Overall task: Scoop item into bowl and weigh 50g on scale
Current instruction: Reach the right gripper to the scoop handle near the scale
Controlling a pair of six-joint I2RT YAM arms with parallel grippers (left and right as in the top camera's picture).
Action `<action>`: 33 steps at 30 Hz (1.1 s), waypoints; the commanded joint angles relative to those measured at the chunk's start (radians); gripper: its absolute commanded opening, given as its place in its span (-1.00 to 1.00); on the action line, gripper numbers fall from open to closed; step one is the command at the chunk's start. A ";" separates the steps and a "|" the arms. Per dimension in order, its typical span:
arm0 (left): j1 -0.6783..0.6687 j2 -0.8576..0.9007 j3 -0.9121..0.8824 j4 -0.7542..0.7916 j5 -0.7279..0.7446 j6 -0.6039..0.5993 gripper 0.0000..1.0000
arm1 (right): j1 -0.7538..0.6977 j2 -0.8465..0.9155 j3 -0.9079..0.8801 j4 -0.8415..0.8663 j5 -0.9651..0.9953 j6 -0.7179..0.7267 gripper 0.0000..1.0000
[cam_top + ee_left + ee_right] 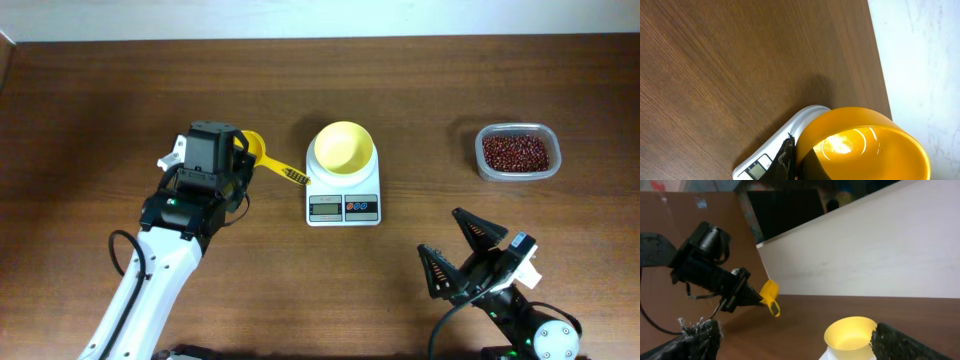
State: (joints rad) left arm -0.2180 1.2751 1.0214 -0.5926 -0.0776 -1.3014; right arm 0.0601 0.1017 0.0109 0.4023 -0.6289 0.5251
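Left end effector [245,160] clamped, right one [456,250] agape

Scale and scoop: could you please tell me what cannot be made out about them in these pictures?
- Scale: its screen is too small to read overhead, cut by the bottom edge in the left wrist view, and out of frame in the right wrist view.
- Scoop: its inside is partly under the left gripper overhead, washed by glare in the left wrist view, and too small in the right wrist view.

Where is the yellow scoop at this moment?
In the overhead view, the yellow scoop is held by the shut left end effector, on the table's left side, just left of the scale and the bowl.
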 commanded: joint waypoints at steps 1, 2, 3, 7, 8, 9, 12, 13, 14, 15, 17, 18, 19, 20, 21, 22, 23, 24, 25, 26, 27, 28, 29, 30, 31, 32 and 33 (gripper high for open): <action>-0.004 -0.012 -0.002 0.006 0.011 0.015 -1.00 | 0.006 0.099 0.045 0.007 -0.048 0.015 0.97; -0.004 -0.012 -0.002 0.009 0.011 0.015 -1.00 | 0.006 0.152 0.070 0.007 -0.068 0.015 0.97; -0.004 -0.012 -0.002 0.009 0.011 0.015 -1.00 | 0.006 0.182 0.085 0.007 -0.080 0.015 0.97; -0.004 -0.012 -0.002 0.009 0.011 0.015 -1.00 | 0.006 0.416 0.215 0.006 -0.158 0.016 0.97; -0.004 -0.012 -0.002 0.009 0.011 0.015 -1.00 | 0.006 0.469 0.246 0.006 -0.188 0.016 0.97; -0.004 -0.011 -0.002 0.009 0.010 0.015 -1.00 | 0.006 0.540 0.289 0.006 -0.232 0.016 0.97; -0.004 -0.011 -0.002 0.009 0.011 0.015 -1.00 | 0.018 0.765 0.420 0.028 -0.365 0.016 0.98; -0.004 -0.011 -0.002 0.009 0.011 0.015 -1.00 | 0.024 0.806 0.441 0.053 -0.412 0.016 0.97; -0.004 -0.011 -0.002 0.009 0.010 0.015 -1.00 | 0.032 0.871 0.467 0.082 -0.500 0.016 0.97; -0.004 -0.011 -0.002 0.009 0.011 0.015 -1.00 | 0.033 0.922 0.474 0.091 -0.550 0.016 0.97; -0.004 -0.011 -0.002 0.009 0.011 0.015 -1.00 | 0.033 0.999 0.474 0.091 -0.557 0.016 0.97; -0.004 -0.011 -0.002 0.009 0.011 0.015 -1.00 | 0.037 1.030 0.474 0.111 -0.556 0.020 0.97; -0.004 -0.011 -0.002 0.009 0.011 0.015 -1.00 | 0.045 1.075 0.474 0.184 -0.540 0.031 0.97; -0.004 -0.011 -0.002 0.009 0.013 0.013 -1.00 | 0.057 1.099 0.474 0.232 -0.515 0.060 0.97; -0.004 -0.011 -0.002 0.009 0.024 0.001 -1.00 | 0.078 1.121 0.474 0.269 -0.486 0.092 0.97; -0.004 -0.011 -0.002 0.009 0.047 -0.021 -1.00 | 0.114 1.146 0.474 0.309 -0.438 0.115 0.97; -0.004 -0.011 -0.002 0.009 0.067 -0.037 -1.00 | 0.146 1.161 0.474 0.330 -0.401 0.117 0.98; -0.004 -0.011 -0.002 0.010 0.087 -0.045 -1.00 | 0.193 1.176 0.474 0.349 -0.349 0.117 0.99; -0.004 -0.011 -0.002 0.010 0.106 -0.045 -1.00 | 0.255 1.192 0.474 0.365 -0.267 0.116 0.95; -0.004 -0.011 -0.002 0.010 0.124 -0.045 -1.00 | 0.294 1.199 0.474 0.370 -0.196 0.116 0.91; -0.005 -0.011 -0.002 0.010 0.140 -0.052 -1.00 | 0.333 1.205 0.474 0.373 -0.106 0.116 0.77; -0.005 -0.011 -0.002 0.010 0.156 -0.061 -1.00 | 0.356 1.208 0.474 0.373 -0.037 0.116 0.66; -0.005 -0.011 -0.002 0.010 0.169 -0.064 -1.00 | 0.383 1.207 0.474 0.376 0.039 0.124 0.58; -0.008 -0.011 -0.002 0.013 0.168 -0.064 -1.00 | 0.404 1.208 0.474 0.389 0.070 0.145 0.56; -0.011 -0.011 -0.002 0.013 0.169 -0.064 -1.00 | 0.418 1.208 0.474 0.398 0.093 0.167 0.56; -0.024 -0.011 -0.002 0.014 0.168 -0.064 -1.00 | 0.436 1.208 0.475 0.402 0.124 0.176 0.52; -0.045 -0.011 -0.002 0.019 0.168 -0.064 -1.00 | 0.451 1.208 0.475 0.402 0.148 0.176 0.50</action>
State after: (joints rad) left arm -0.2279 1.2732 1.0199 -0.5816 0.0723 -1.3548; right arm 0.4755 1.3029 0.4725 0.7948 -0.6041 0.6735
